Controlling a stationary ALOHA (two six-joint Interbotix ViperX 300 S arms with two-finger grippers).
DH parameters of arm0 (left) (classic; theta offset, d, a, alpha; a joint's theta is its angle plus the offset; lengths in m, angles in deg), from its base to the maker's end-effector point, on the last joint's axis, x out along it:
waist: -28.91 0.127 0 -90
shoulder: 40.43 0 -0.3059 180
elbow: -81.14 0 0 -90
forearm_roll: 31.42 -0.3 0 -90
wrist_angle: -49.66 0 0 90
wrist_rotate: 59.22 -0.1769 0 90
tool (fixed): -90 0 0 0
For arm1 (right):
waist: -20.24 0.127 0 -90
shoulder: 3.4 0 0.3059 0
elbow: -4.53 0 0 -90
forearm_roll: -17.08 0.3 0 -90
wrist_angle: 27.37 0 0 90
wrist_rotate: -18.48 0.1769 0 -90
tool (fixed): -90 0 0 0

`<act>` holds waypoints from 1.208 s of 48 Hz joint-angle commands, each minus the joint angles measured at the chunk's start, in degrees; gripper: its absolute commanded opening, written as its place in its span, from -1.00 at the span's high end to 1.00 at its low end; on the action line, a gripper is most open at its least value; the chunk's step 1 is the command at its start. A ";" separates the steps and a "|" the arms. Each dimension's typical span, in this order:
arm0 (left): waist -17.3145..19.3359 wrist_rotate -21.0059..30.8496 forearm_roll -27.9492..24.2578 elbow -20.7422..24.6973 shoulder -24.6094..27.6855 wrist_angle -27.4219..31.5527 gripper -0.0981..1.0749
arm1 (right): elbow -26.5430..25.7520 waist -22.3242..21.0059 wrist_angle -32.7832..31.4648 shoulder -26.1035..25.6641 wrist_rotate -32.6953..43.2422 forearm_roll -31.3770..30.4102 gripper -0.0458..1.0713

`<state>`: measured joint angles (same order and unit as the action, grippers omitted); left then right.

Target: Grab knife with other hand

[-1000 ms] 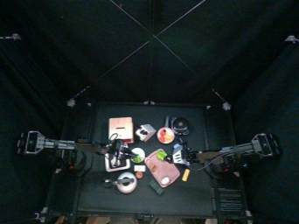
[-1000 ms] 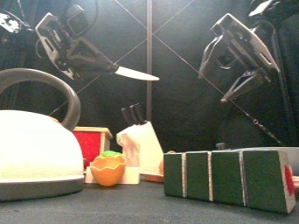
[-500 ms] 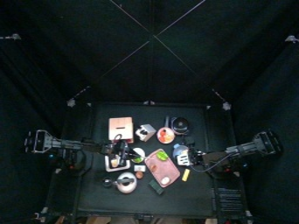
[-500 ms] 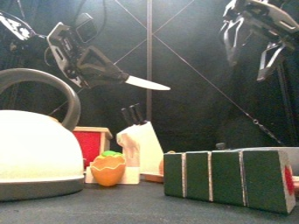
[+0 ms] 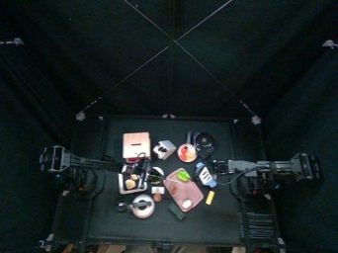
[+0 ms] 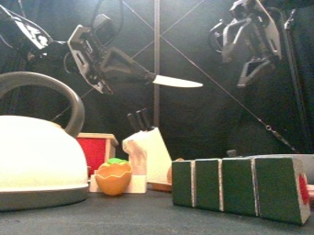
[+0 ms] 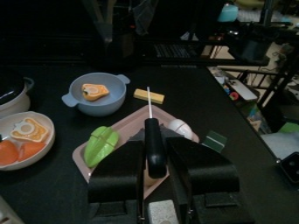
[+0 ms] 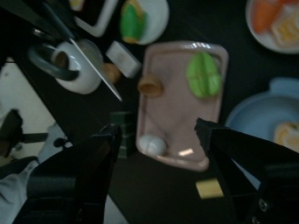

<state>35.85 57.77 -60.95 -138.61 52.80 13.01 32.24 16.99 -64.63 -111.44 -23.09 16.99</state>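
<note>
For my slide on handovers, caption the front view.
Left claw holds the knife level in the air while the open right claw hangs apart.

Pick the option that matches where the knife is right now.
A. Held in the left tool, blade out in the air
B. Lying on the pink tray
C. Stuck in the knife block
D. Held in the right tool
A: the knife sits handle-first in the left tool, blade pointing toward the right tool, which hangs open and empty.
</note>
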 commanded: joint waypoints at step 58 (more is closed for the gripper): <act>-0.26 -0.18 0.97 3.60 5.10 -6.50 -0.08 | 1.58 9.05 20.48 9.05 -12.48 -5.27 -0.24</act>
<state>35.59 57.68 -59.99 -136.32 58.43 7.03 34.70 26.13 -44.68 -101.69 -35.49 11.72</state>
